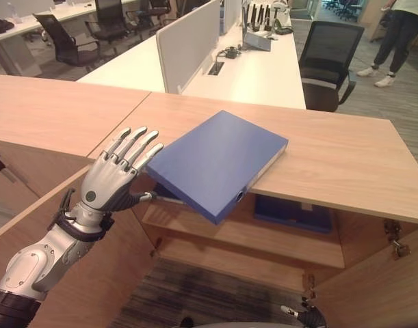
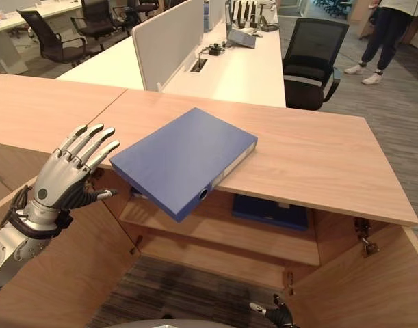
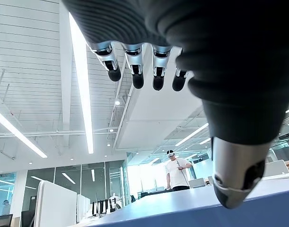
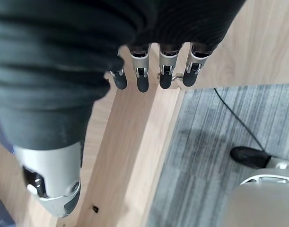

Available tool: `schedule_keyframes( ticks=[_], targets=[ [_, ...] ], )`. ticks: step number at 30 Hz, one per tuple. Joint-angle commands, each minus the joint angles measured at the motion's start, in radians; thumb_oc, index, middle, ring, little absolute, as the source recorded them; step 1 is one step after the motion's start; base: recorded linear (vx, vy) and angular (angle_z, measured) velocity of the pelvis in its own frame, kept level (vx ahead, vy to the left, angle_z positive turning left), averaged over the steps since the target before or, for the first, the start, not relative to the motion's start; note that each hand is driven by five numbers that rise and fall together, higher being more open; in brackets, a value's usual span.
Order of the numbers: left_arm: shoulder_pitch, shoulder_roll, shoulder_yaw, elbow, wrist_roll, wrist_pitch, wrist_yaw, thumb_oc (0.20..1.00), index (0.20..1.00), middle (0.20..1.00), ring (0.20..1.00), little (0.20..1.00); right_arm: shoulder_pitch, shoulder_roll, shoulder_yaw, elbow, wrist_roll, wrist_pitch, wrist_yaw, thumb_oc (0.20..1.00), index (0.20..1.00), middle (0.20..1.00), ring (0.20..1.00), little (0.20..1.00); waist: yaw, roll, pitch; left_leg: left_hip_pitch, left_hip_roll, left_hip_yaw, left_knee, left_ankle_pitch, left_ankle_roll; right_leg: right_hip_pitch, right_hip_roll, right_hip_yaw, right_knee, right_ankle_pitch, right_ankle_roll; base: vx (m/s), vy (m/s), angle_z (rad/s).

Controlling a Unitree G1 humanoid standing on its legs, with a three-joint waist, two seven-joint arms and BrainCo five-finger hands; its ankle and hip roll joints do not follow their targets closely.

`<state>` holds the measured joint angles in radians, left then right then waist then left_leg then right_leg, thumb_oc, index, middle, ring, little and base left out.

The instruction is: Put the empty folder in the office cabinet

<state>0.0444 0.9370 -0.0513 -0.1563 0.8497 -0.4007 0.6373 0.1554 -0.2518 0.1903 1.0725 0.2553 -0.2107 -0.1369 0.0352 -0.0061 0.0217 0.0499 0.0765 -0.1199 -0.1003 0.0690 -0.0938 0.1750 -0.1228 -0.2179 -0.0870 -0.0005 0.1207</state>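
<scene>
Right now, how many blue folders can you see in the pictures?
2. One blue folder lies on the cabinet top, overhanging its front edge. A second folder lies flat on the shelf inside; more could be hidden under the top.

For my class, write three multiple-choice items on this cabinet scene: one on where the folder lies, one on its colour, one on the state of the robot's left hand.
1. Where is the folder?
A. On the floor
B. On the cabinet top, one corner past the front edge
C. On a chair

2. What colour is the folder?
A. Blue
B. Red
C. Green

3. How is the left hand?
A. Curled round a handle
B. Clenched, holding nothing
C. Open, fingers straight

Key: 1 B, the folder lies flat on the cabinet top and overhangs the open cabinet. 2 A, its cover is blue. 3 C, the left hand spreads straight fingers beside the folder's edge.
</scene>
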Motion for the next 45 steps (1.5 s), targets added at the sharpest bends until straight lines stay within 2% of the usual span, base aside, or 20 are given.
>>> schedule_keyframes(
  ticks=[1,19,23,31,45],
  targets=[
    [-0.075,0.004,-0.017,0.011,-0.046,-0.010,-0.001,1.000,1.000,1.000,1.000,1.000,-0.059,-0.004,-0.013,0.011,0.063,-0.035,-0.023,1.000,1.000,1.000,1.000,1.000,0.011,0.018,0.012,0.061,0.115,0.029,0.013,-0.089,-0.070,-0.080,-0.074,0.019,0.093,-0.033,0.098,0.00,0.000,0.00],
    [-0.106,0.004,-0.077,0.026,-0.071,-0.029,-0.049,1.000,1.000,1.000,1.000,1.000,-0.048,0.015,-0.046,0.049,0.118,-0.033,-0.019,1.000,1.000,1.000,1.000,1.000,-0.009,0.011,0.004,0.085,0.116,0.051,0.013,-0.090,-0.068,-0.068,-0.075,0.035,0.081,-0.020,0.098,0.00,0.001,-0.03],
    [-0.157,0.022,-0.121,0.029,-0.075,-0.037,-0.066,1.000,1.000,1.000,1.000,1.000,-0.050,0.015,-0.047,0.058,0.127,-0.030,-0.013,1.000,1.000,1.000,1.000,1.000,-0.018,0.014,0.002,0.088,0.118,0.053,0.013,-0.090,-0.068,-0.064,-0.075,0.037,0.078,-0.021,0.099,0.00,-0.010,-0.13],
    [-0.241,-0.001,-0.229,0.069,-0.081,-0.041,-0.103,1.000,1.000,1.000,1.000,1.000,-0.054,0.015,-0.048,0.062,0.135,-0.029,-0.020,1.000,1.000,1.000,1.000,1.000,-0.036,0.018,0.005,0.094,0.116,0.061,0.013,-0.090,-0.066,-0.063,-0.074,0.045,0.078,-0.020,0.098,0.00,-0.002,-0.01],
    [-0.240,-0.011,-0.271,0.111,-0.075,-0.043,-0.129,1.000,1.000,1.000,1.000,1.000,-0.046,0.016,-0.075,0.054,0.170,-0.037,-0.024,1.000,1.000,1.000,1.000,1.000,-0.048,0.013,0.002,0.101,0.117,0.077,0.013,-0.095,-0.065,-0.064,-0.076,0.053,0.071,-0.014,0.101,0.00,-0.001,-0.01]
  ],
)
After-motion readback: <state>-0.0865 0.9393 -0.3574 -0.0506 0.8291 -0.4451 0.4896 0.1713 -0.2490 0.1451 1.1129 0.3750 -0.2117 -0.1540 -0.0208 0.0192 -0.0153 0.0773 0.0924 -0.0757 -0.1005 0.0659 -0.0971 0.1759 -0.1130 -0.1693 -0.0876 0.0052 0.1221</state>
